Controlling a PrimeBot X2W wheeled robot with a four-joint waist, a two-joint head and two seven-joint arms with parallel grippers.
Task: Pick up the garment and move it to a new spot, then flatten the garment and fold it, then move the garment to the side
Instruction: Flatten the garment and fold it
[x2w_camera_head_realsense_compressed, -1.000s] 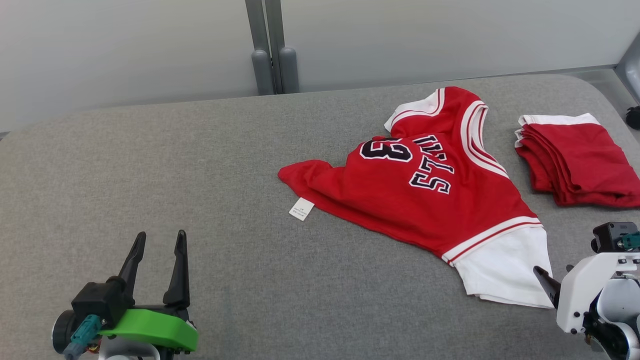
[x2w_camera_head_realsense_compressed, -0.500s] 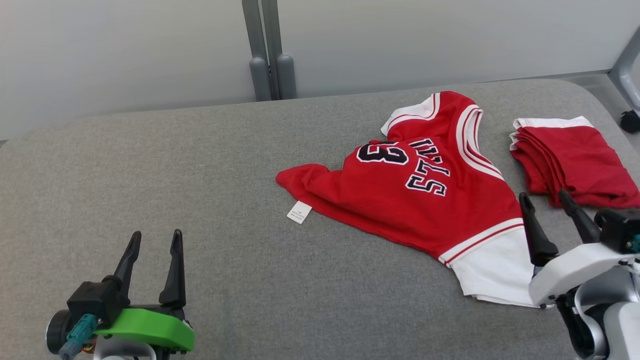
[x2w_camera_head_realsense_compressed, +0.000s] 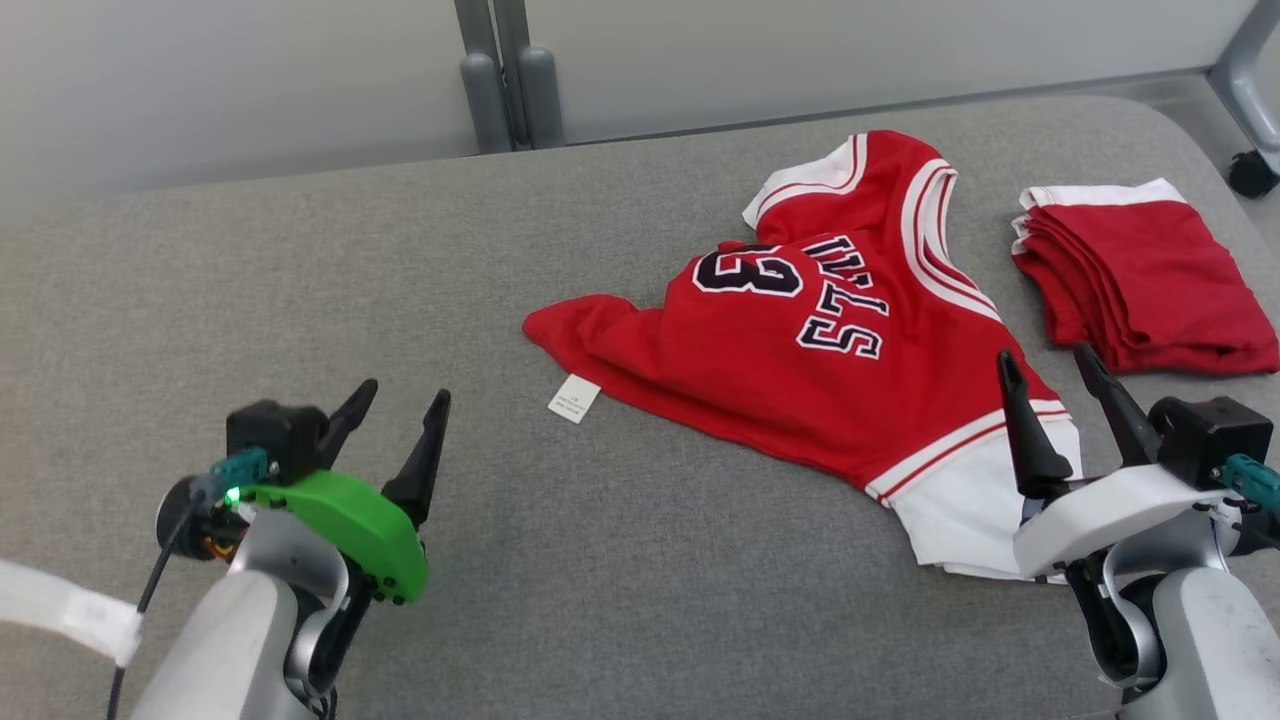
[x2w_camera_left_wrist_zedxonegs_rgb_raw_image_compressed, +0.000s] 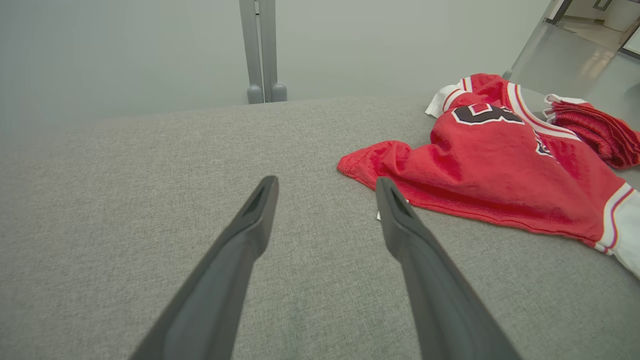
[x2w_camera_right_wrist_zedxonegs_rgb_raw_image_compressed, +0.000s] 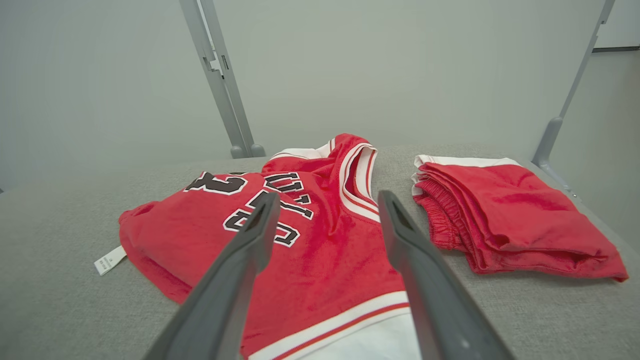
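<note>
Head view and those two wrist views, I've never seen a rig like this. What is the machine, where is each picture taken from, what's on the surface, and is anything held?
This is a two-armed robot at a grey padded table. The head view looks down from its head. Each wrist view looks along one arm's two dark fingers. The left gripper, with the green part, is at lower left and the right gripper at lower right. Both are open and hold nothing. On the table lies a crumpled red jersey with white sleeves and a small white tag. A folded red pile lies to its right.
</note>
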